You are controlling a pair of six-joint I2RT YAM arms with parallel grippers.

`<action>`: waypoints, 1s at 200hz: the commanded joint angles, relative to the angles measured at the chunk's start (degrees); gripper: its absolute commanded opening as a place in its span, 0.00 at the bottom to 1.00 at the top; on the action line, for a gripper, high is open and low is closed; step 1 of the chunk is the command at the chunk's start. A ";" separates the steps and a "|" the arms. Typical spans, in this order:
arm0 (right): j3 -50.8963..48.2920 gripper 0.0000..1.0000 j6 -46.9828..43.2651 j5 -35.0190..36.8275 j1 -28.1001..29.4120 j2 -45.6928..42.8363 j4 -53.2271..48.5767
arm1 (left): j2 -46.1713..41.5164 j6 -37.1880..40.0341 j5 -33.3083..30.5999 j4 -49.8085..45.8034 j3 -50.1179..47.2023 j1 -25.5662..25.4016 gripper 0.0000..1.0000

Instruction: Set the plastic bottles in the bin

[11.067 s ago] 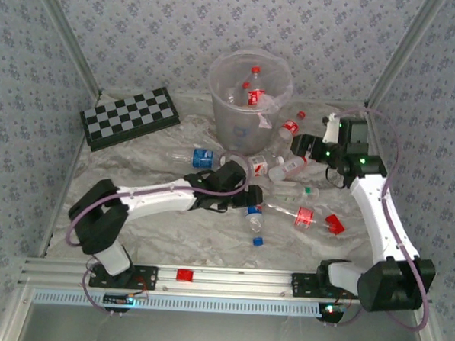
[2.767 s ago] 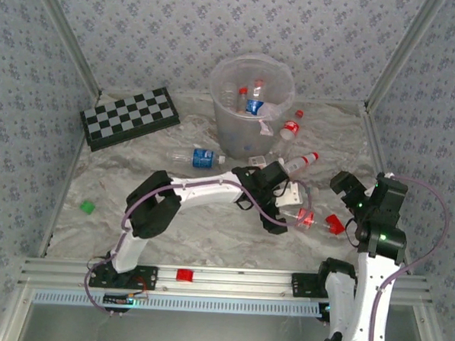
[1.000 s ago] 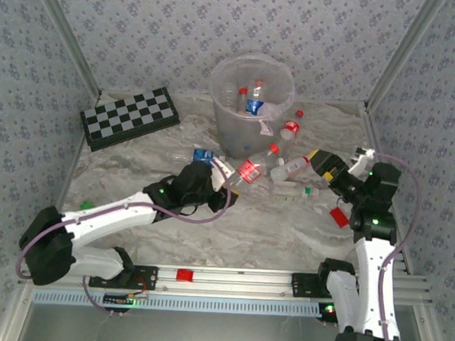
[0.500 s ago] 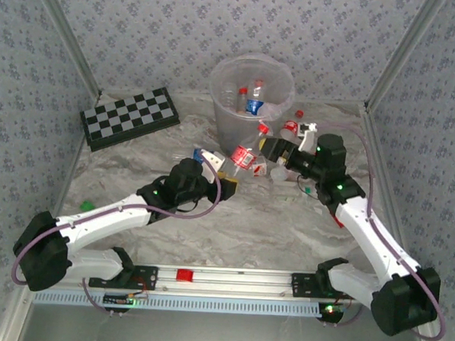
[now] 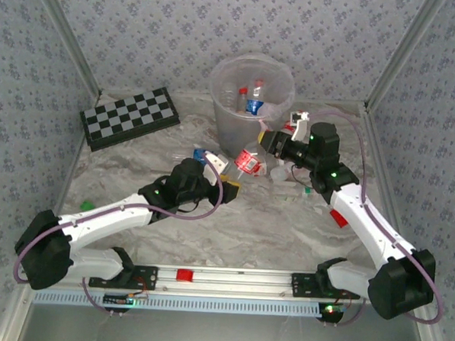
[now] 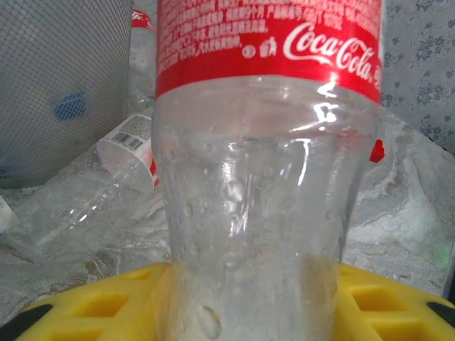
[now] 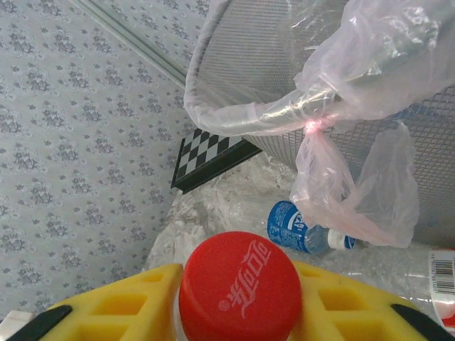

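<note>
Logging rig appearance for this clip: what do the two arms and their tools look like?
The left arm and right arm both have white links between bulky black joints, a thin purple cable looping alongside each, and small green lights. The left tool and right tool have yellow fingers with rectangular pockets, black at the outer edges.

Blocked just in front of the bin by a red-labelled bottle, clamped at the base by the left gripper and at the cap by the right gripper. Cluttered at the bin's foot with a lying clear bottle and a blue-labelled bottle. Snagged along the bin's outer wall by loose liner. Hemmed left of the bin by the chessboard. Open above the bin's mouth and over bare table well in front.
</note>
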 commanded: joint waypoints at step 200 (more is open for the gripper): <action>48.29 0.04 -15.96 0.20 -13.97 8.15 -14.46 | -21.08 4.87 -13.71 -19.98 1.14 0.45 1.00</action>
